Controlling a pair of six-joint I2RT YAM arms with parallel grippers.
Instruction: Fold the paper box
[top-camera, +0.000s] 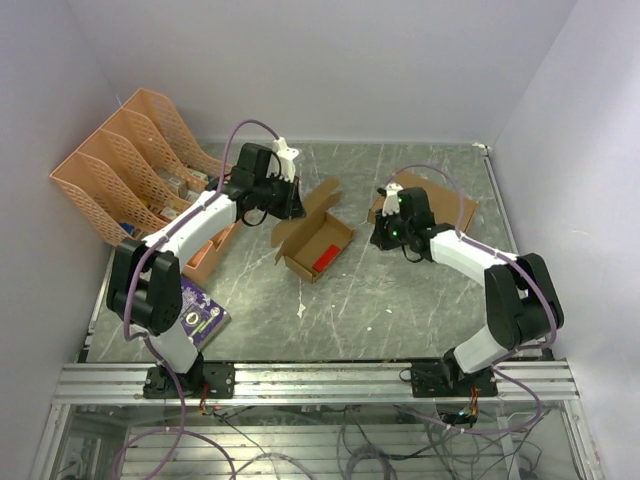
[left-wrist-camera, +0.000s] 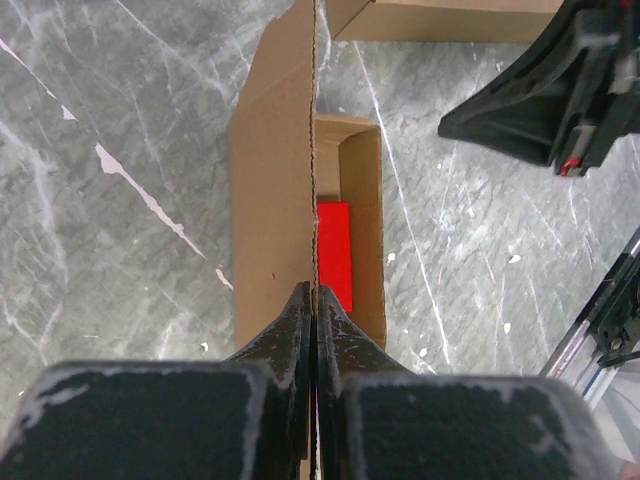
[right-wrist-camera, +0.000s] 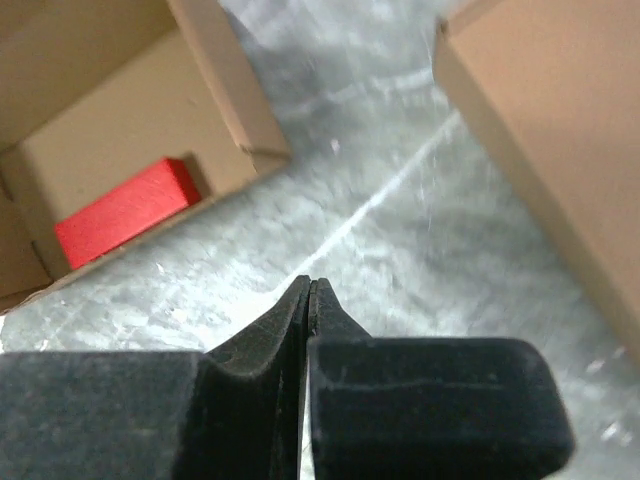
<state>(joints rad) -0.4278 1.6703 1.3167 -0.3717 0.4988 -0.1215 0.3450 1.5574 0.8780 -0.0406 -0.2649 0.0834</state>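
The paper box (top-camera: 316, 243) sits near the middle of the worktop (top-camera: 400, 310), between the two arms. By my reading the fold is well past halfway: the base and side walls stand up as a shallow tray, with a red block (top-camera: 325, 255) lying inside. What is left is the lid. The lid panel (left-wrist-camera: 270, 170) rises from one long wall, not yet brought down over the opening, and its end tabs look untucked. The left jaws are clenched on the upright panel's edge, seen edge-on in the left wrist view. The right jaws are pressed together on nothing, hovering over bare worktop between the tray and the larger cardboard box (top-camera: 445, 205). The card is plain brown, thin and crisply creased, with a rough die-cut edge.
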